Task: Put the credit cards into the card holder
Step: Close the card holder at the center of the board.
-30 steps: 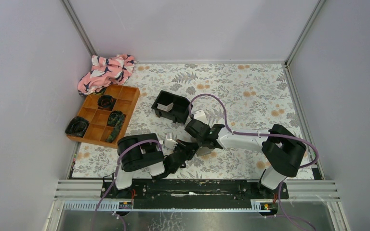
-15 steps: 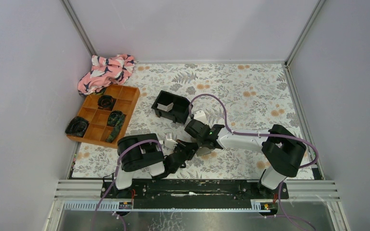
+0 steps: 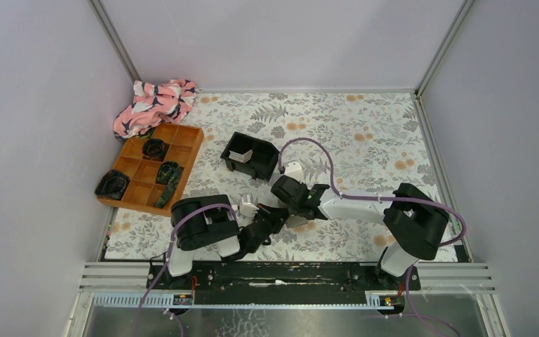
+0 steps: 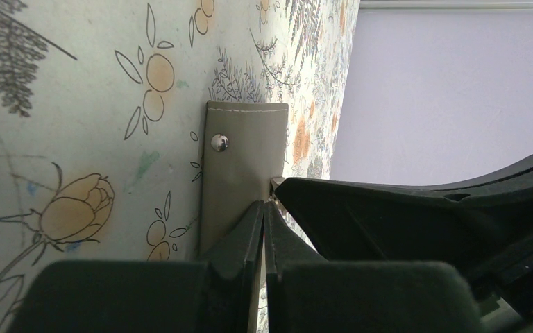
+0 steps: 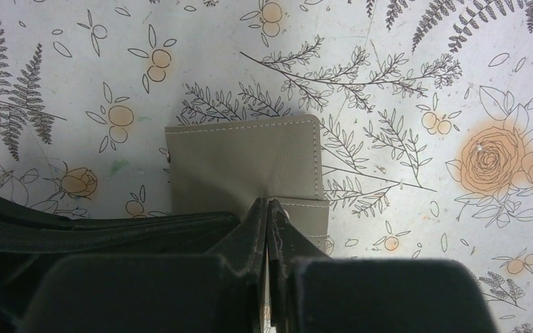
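The card holder [image 5: 243, 163] is a grey-taupe wallet lying on the floral table, with a metal snap visible in the left wrist view [image 4: 243, 159]. In the top view only a tan corner of it [image 3: 299, 221] shows under both grippers. My left gripper [image 4: 265, 208] is shut, its tips pinching the holder's edge. My right gripper [image 5: 268, 205] is shut at the seam where the two flaps overlap. The two grippers sit close side by side [image 3: 284, 210]. A stack of pale cards lies inside the black tray. No other cards show.
The black square tray [image 3: 261, 166] stands just behind the grippers. An orange compartment tray [image 3: 186, 144] with dark items is at the left, with a pink patterned cloth [image 3: 156, 104] behind it. Walls close the left, back and right.
My right arm has shifted very slightly over the card holder. The left arm and the holder have not visibly moved.
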`<state>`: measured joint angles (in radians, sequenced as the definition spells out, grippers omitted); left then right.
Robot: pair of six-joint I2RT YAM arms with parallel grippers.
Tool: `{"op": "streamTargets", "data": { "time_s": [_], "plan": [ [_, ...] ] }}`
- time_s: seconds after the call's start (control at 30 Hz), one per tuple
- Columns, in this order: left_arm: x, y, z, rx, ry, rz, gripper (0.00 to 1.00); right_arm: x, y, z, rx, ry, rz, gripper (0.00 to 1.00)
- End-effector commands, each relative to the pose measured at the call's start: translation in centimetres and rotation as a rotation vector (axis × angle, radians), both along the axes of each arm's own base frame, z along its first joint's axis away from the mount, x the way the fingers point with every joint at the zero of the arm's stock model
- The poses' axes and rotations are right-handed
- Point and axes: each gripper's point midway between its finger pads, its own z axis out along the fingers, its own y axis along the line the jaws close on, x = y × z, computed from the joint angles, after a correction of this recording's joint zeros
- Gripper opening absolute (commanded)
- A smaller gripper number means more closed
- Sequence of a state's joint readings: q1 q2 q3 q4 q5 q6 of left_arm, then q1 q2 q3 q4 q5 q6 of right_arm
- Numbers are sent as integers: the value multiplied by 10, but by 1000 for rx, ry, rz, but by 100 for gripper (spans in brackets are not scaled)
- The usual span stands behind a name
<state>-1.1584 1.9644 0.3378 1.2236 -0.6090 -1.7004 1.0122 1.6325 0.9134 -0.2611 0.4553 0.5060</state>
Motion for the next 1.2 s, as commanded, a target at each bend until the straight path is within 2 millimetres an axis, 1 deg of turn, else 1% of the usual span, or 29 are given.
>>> {"op": "streamTargets", "data": {
  "time_s": [0.0, 0.37, 0.73, 1.17],
  "plan": [
    [-20, 20, -52, 203, 91, -62, 6, -12, 0, -1, 47, 13, -16, 0],
    [-21, 18, -51, 210, 88, -66, 6, -22, -6, -11, 95, 25, -29, 0],
    [-21, 19, -51, 221, 87, -66, 6, -28, -10, -19, 131, 30, -39, 0],
    [-19, 17, -48, 237, 80, -67, 6, -38, -24, -34, 168, 34, -77, 0]
  ]
}}
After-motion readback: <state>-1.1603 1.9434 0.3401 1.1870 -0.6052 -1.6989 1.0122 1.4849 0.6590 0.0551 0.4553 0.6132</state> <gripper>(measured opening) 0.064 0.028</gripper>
